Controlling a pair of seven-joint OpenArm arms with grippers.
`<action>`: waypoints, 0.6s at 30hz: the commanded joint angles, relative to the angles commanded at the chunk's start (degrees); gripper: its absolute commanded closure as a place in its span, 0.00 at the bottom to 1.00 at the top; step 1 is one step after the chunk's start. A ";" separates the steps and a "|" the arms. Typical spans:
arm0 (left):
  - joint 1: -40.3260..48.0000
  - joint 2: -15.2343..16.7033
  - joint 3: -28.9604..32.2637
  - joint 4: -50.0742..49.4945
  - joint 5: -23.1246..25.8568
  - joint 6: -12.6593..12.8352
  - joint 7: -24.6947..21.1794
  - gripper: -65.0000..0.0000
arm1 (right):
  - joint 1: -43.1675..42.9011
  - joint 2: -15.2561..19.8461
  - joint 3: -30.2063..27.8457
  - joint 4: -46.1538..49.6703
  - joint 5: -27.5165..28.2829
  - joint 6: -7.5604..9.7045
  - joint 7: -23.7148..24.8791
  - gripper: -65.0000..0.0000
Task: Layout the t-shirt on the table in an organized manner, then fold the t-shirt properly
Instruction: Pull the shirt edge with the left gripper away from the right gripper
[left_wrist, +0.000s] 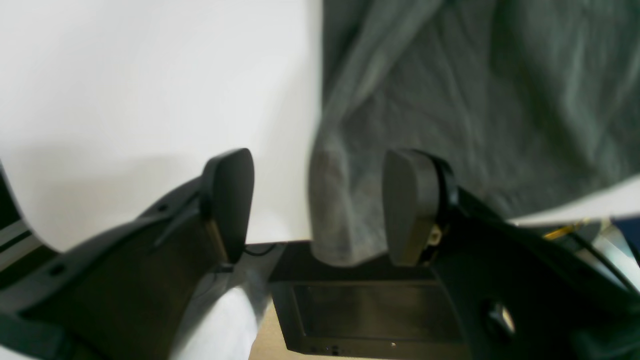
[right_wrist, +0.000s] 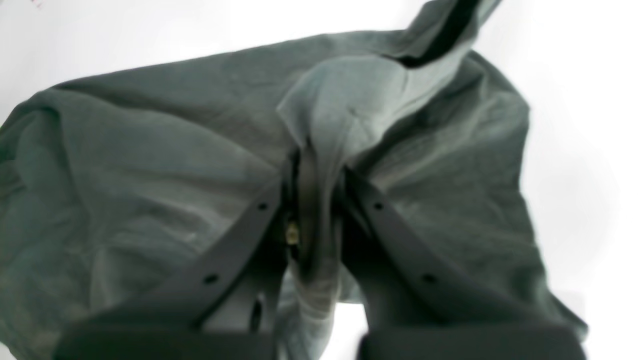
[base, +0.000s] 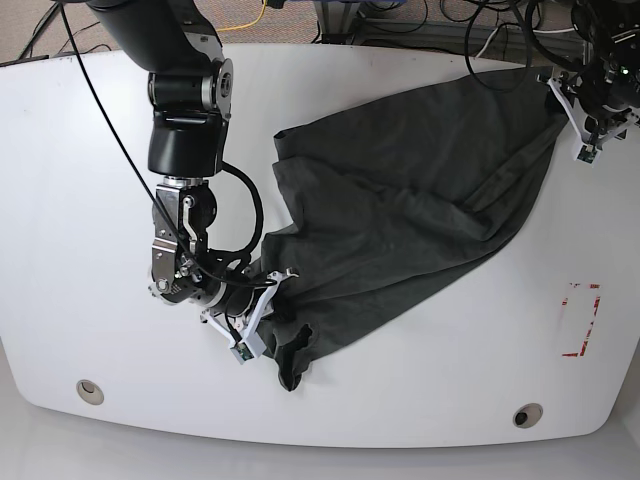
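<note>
T-shirt (base: 420, 190) lies crumpled across the white counter (base: 80, 150), stretched as a slanted band from the far corner toward the near edge, well away from the red tape rectangle (base: 580, 320).

Right hand (right_wrist: 317, 200): fingers together, clamped on a raised ridge of the cloth at the shirt's near end; fabric bunches up between them. In the base view this end shows a ragged fold hanging toward the near edge.

Left hand (left_wrist: 317, 205): fingers apart, at the shirt's far end by the counter rim. A rolled edge of cloth sits between the fingers, but nothing is pinched.

Handling judgement: soft, limp, light; will sag and drag rather than hold shape, and wrinkles will follow any pull. Cotton should grip well against the pads. Best holds are probably hem corners or shoulder seams, one per hand, so tension between them spreads it flat.
</note>
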 joint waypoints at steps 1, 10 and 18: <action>0.00 0.00 0.00 0.00 0.62 0.00 0.00 0.41 | 0.00 0.00 0.00 0.00 0.00 0.00 0.00 1.00; -1.05 0.26 1.14 -2.20 6.07 0.00 0.00 0.41 | -1.41 0.00 0.00 0.18 0.09 0.00 0.00 1.00; -2.02 0.00 1.32 -8.70 5.80 0.00 -0.09 0.41 | -3.25 0.00 0.09 3.87 0.09 0.00 -0.09 1.00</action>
